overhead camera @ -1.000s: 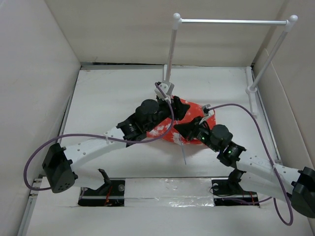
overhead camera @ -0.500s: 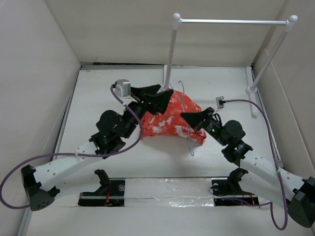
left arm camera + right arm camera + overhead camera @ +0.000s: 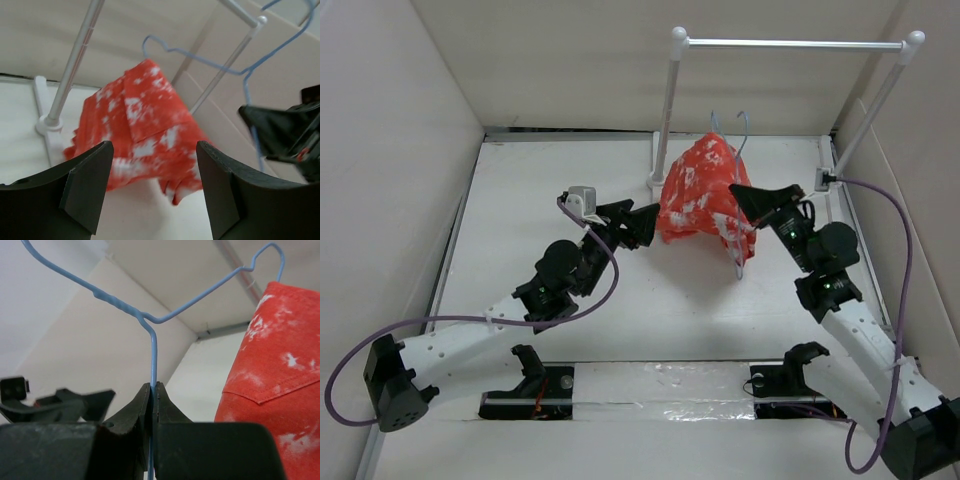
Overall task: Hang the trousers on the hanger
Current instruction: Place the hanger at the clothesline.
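Trousers of soft red-orange fabric with a white speckle print (image 3: 698,195) hang bunched over a thin pale blue wire hanger (image 3: 741,128), raised in front of the white-posted rack with a metal crossbar (image 3: 790,43), near its left post; whether their lower edge touches the white worktop (image 3: 540,200) cannot be told. The right gripper (image 3: 748,203) is closed on the hanger, its two black fingers pinched tight on a straight run of the wire, as the right wrist view shows (image 3: 152,390); above the pinch the wire twists and branches, and the cloth hangs from the arm to the right of it. Part of the hanger sticks out below the fabric on the right gripper's side. The left gripper (image 3: 642,220) is spread wide and holds nothing; it points at the trousers from their left, just beside them, and in its own wrist view the cloth lies beyond the fingertips, apart from them.
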Motion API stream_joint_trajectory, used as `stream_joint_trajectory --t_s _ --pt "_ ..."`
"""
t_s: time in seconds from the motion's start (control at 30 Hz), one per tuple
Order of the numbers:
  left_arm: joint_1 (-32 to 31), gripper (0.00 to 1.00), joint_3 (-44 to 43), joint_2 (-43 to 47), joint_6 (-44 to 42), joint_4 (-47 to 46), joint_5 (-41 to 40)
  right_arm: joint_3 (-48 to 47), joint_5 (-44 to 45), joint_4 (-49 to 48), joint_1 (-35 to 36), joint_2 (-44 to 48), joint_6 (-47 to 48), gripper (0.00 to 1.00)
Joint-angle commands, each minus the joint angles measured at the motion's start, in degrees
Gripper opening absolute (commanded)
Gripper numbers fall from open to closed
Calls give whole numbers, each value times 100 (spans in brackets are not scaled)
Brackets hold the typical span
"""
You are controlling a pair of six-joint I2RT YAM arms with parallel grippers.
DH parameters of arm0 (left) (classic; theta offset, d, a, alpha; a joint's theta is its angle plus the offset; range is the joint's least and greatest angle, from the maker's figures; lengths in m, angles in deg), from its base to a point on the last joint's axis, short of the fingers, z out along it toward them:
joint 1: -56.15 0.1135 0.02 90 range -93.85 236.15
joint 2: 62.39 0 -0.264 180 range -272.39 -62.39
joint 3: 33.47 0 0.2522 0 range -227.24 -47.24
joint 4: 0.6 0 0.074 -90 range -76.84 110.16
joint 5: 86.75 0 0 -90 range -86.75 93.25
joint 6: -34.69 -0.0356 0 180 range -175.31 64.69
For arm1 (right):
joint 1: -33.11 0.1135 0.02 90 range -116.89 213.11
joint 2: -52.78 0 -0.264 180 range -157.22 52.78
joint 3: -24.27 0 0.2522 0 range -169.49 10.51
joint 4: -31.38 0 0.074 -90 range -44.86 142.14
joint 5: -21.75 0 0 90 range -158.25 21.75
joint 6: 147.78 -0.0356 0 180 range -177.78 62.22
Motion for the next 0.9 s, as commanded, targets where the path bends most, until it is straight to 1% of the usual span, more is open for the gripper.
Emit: stream_joint_trajectory --t_s 0.0,0.1,0.13,0.23,0.27,0.37,0.57,0.63,0.8,0.87 --pt "2 64 121 10 -56 -79 -269 -832 -359 -1088 -666 103 15 0" --pt "2 64 323 -34 -100 -43 -383 -1184 -562 -975 -1080 -126 -11 0" --pt "2 64 385 -43 -109 -52 -401 -1280 -623 -939 -1360 -196 -11 0" --pt "2 64 630 -78 -170 -113 -445 -1746 -957 -816 -1784 -591 24 0" --pt "2 64 684 -86 -196 -140 -462 -1956 -1088 -833 -2020 -714 67 0" --pt "2 64 860 -95 -258 -202 -436 -2274 -1195 -684 -2389 -1145 155 0" --pt "2 64 992 -122 -390 -219 -313 -2933 -1511 -701 -2927 -1918 164 0" --pt "2 64 992 -139 -407 -237 -296 -3213 -1678 -649 -3164 -2242 156 0" --pt "2 64 948 -236 -451 -193 -216 -3618 -2152 -964 -3648 -2876 -126 0" --pt "2 64 930 -271 -478 -184 -225 -4012 -2415 -929 -3771 -3270 -160 0"
